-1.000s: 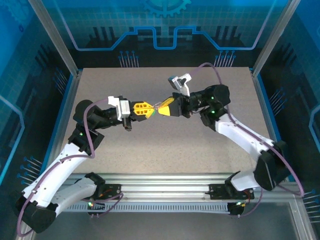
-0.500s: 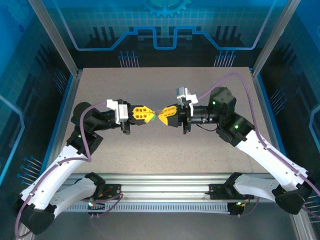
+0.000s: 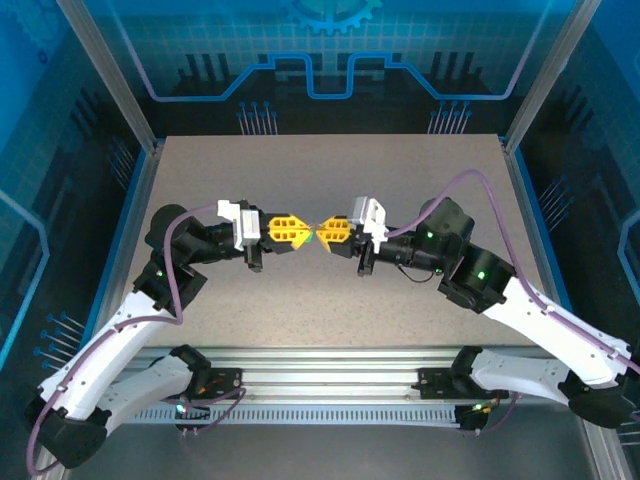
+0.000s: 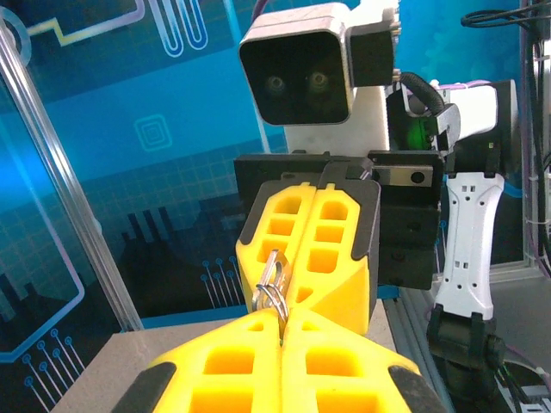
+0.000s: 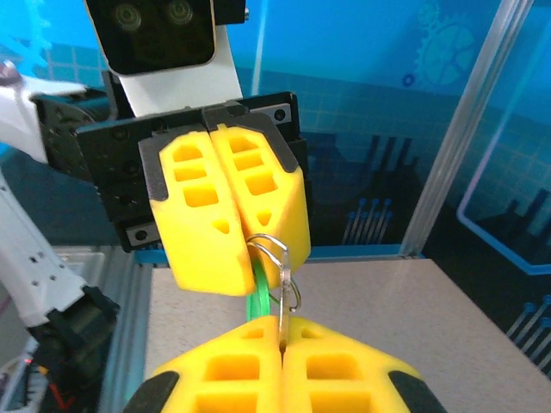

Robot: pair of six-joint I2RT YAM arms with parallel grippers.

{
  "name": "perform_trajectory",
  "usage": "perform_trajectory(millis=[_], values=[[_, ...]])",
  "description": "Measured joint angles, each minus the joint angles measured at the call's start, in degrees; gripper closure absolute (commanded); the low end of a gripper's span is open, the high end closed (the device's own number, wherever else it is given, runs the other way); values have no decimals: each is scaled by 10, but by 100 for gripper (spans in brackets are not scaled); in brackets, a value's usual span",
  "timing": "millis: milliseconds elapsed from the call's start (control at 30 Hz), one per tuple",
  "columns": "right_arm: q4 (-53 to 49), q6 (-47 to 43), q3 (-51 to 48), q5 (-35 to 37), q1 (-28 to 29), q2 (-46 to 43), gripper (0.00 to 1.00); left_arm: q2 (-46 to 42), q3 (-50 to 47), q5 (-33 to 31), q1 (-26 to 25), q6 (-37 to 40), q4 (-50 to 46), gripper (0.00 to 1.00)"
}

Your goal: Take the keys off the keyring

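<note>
keyring (image 3: 312,233), centre of the top view, held above the table (image 3: 400,180) between left gripper (image 3: 303,234) and right gripper (image 3: 321,234), both clamped tight on it tip to tip; risk: thin wire may slip a pinch under skewed pull and drop.

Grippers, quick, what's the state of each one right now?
Left gripper: shut on the keyring.
Right gripper: shut on the same keyring.

Table (image 3: 330,300): speckled grey-beige top. Blue circuit-print panels (image 3: 330,40) on three sides. Aluminium corner posts (image 3: 110,75). Slotted aluminium rail (image 3: 330,365) along near edge.
</note>
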Motion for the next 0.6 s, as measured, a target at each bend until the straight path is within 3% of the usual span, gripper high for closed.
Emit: perform_trajectory(millis=[367,600], values=[[-40,-174,46,261,140,18,100,-3,30,3,-11,0,-49,100],[-32,-262,24,329,170,8,100,-2,30,1,-12,-2,-77,100]])
